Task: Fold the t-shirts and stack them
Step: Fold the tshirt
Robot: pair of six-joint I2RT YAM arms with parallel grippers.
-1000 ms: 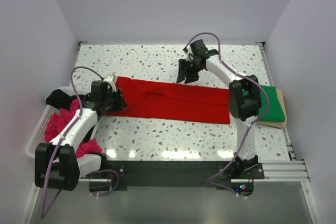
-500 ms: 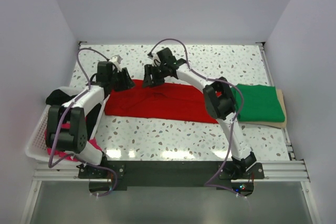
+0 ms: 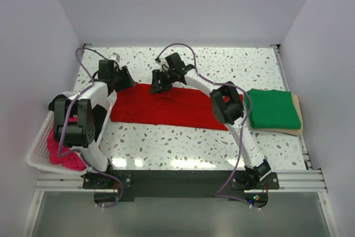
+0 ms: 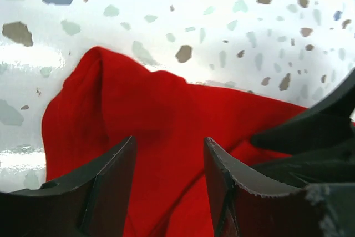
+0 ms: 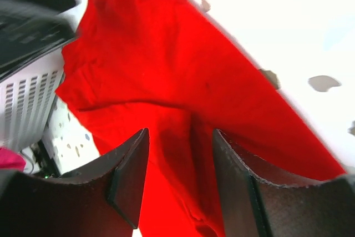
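Observation:
The red t-shirt (image 3: 166,109) lies spread across the middle of the table, wrinkled along its far edge. My left gripper (image 3: 126,77) hovers over its far-left corner, jaws open with red cloth (image 4: 150,109) showing in the gap (image 4: 169,142). My right gripper (image 3: 157,84) is over the far edge near the shirt's middle, also open (image 5: 180,134), with a raised fold of red cloth (image 5: 166,54) below the gap. A green t-shirt (image 3: 272,109) lies folded at the right. Pink (image 3: 58,148) and black (image 3: 57,104) t-shirts sit in the basket.
A white slotted basket (image 3: 35,154) stands at the left table edge beside the left arm. The green shirt rests on a beige board (image 3: 297,130) by the right wall. White walls close in the back and sides. The two grippers are close together.
The left gripper has moved from the shirt's left edge to its far-left corner. The right gripper has swung left along the far edge, uncovering the green shirt.

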